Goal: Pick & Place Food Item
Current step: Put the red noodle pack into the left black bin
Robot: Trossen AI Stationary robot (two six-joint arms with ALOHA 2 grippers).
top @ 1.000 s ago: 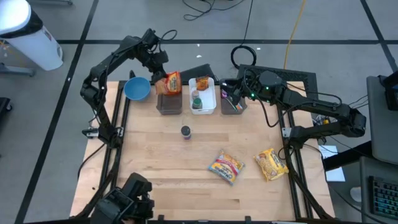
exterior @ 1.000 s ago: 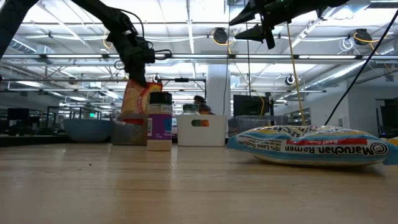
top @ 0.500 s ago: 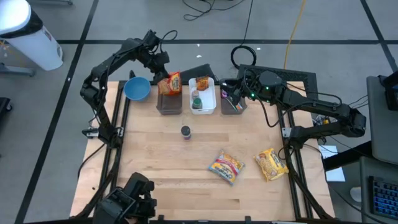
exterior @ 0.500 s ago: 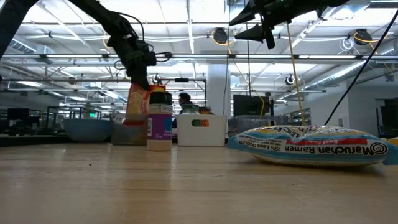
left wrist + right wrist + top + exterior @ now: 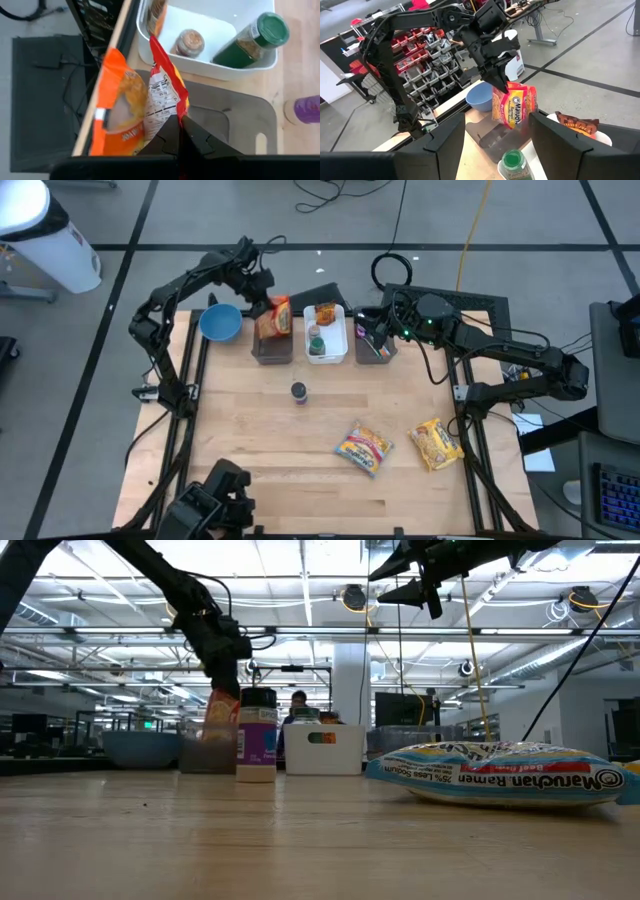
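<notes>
The noodle packet (image 5: 273, 317), orange and red, hangs upright over the grey bin (image 5: 271, 347) at the far edge of the table (image 5: 250, 440), its lower end down at the bin's rim. The left gripper (image 5: 256, 299) is clenched on the packet's far top corner; in the left wrist view the two dark fingers (image 5: 170, 140) meet on the crimped edge of the packet (image 5: 135, 110). From the right wrist view the packet (image 5: 512, 105) dangles from that gripper (image 5: 498, 81) above the grey bin (image 5: 492, 137), with the blue bowl (image 5: 481, 96) just behind it.

Right of the grey bin stands a white bin (image 5: 326, 332) holding a green-capped jar (image 5: 316, 344) and a snack bag (image 5: 325, 313). The blue bowl (image 5: 220, 323) sits left of the grey bin. A purple-labelled jar (image 5: 298, 392) stands alone nearer the middle of the table. Two more packets lie flat toward the near right: one (image 5: 363, 447) and another (image 5: 436, 442) beside it.

The right gripper (image 5: 375, 328) waits with fingers spread apart above a third bin (image 5: 374, 348) to the right of the white one.
</notes>
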